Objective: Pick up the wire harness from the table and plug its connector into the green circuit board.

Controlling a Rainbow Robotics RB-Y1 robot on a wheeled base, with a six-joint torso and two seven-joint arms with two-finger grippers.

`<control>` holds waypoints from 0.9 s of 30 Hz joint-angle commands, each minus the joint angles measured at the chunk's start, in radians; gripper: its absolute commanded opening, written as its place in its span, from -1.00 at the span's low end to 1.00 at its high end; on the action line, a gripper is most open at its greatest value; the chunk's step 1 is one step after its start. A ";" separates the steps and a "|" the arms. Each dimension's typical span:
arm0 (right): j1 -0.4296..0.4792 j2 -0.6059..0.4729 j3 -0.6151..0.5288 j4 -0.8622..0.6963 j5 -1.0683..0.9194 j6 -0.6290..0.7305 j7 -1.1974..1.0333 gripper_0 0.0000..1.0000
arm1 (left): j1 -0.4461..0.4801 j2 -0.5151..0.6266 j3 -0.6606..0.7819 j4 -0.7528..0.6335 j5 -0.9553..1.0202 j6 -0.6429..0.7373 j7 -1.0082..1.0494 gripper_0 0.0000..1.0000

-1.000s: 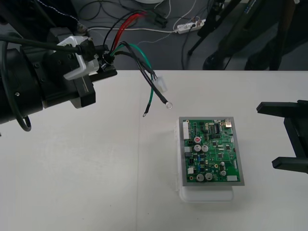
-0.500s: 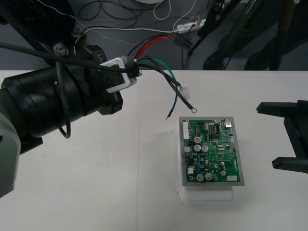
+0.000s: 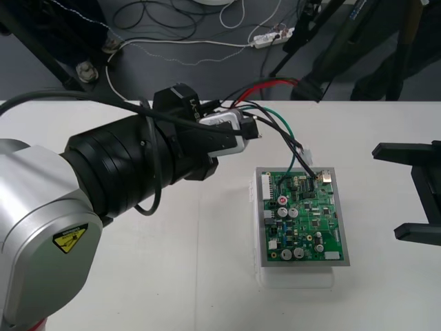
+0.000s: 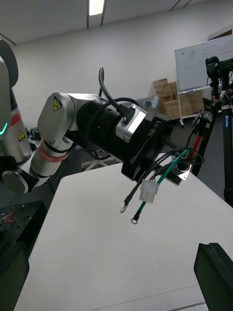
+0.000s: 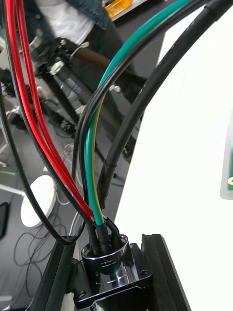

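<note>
Since a second ago my left claw [image 3: 249,131] swings from upper left to centre, clamped on the harness [image 3: 293,141] socket; wires dangle over the board [image 3: 303,221] top. At right edge, right claw [image 3: 387,192] sits spread.

The left arm [image 3: 124,165] enters the front view from 8 o'clock. Its silver link sits low in that corner, and its black forearm slants up toward 2 o'clock. The left gripper [image 3: 251,129] hangs just off centre toward 12 o'clock, with its fingers [image 5: 162,272] pinched on the round socket [image 5: 104,256] of the wire harness [image 5: 89,160]. The right gripper [image 3: 386,192] waits at the 3 o'clock edge. Its black fingers [image 3: 406,152] are spread wide and point toward 9 o'clock.
</note>
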 commanded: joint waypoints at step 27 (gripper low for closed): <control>0.185 0.061 -0.014 -0.320 0.060 0.488 -0.317 1.00 | 0.036 -0.062 -0.053 -0.022 -0.009 0.107 -0.099 -1.00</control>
